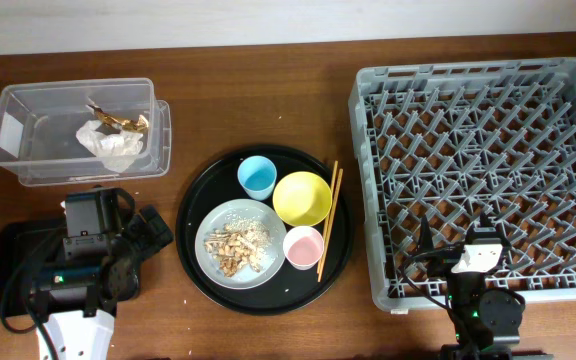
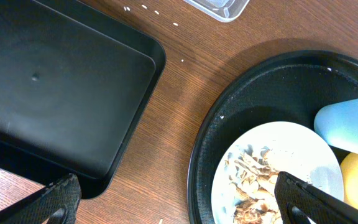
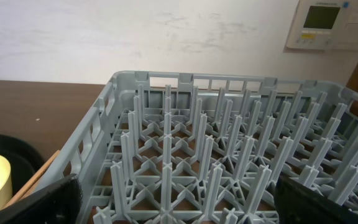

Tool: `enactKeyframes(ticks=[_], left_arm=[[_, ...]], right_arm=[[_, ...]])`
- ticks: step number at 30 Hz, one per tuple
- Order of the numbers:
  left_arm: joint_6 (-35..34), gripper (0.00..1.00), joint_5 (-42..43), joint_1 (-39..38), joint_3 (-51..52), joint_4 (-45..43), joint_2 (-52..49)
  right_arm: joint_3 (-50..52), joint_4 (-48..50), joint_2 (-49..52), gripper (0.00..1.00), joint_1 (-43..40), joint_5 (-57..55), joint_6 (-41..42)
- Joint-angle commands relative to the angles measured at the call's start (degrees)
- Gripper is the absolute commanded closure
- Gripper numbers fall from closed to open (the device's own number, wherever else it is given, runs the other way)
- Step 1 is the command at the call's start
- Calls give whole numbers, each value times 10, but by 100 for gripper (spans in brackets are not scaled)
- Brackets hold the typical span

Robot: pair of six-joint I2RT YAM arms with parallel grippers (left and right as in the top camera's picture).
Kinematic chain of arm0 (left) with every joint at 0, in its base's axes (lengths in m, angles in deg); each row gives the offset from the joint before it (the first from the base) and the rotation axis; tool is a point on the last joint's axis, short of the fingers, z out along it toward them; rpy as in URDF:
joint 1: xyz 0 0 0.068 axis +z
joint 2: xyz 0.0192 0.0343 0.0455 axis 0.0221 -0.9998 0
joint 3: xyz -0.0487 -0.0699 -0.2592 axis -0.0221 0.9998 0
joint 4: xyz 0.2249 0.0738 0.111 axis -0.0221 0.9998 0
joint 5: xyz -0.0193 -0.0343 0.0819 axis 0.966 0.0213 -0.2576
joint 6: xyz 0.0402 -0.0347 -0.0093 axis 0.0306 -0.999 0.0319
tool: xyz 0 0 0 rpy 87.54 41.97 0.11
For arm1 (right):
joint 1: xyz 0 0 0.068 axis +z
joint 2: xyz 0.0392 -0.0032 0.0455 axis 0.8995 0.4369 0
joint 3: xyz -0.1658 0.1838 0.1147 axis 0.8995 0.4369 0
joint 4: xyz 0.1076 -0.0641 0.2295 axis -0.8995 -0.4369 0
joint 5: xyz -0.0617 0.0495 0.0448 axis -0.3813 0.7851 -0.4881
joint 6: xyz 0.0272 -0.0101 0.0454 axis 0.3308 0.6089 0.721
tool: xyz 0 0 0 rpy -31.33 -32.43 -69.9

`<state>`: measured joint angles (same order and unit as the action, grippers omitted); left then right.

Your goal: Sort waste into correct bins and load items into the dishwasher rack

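where brown wood table (image 1: 268, 110) meets pale wall (image 3: 166, 31), left fingers (image 2: 58, 200), right fingers (image 3: 42, 202) — both wide apart, empty

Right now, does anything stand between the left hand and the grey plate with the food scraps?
Nothing visible does. The open left hand hangs over bare table beside the shallow black tray, and only the low rim of the round black tray lies between it and the grey plate.

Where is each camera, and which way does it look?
Overhead: above the table, looking straight down; both arms at bottom.
Left wrist: on left arm, looking down at shallow black tray and plate; open fingers show.
Right wrist: level across the rack toward the wall; open fingers show.
Shared: overhead and left wrist both see the plate.
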<state>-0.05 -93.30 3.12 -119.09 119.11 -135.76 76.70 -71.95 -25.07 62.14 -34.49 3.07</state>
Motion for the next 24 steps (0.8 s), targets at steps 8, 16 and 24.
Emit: enactKeyframes(ticks=[8,16,24], left_arm=[[-7,1,-2,3,-9,1,4],[-7,1,-2,3,-9,1,5],[-7,1,-2,3,-9,1,5]], right_arm=[[5,5,-4,1,-3,40,17],[5,19,-4,1,-3,456,240],[5,92,-4,1,-3,467,481]])
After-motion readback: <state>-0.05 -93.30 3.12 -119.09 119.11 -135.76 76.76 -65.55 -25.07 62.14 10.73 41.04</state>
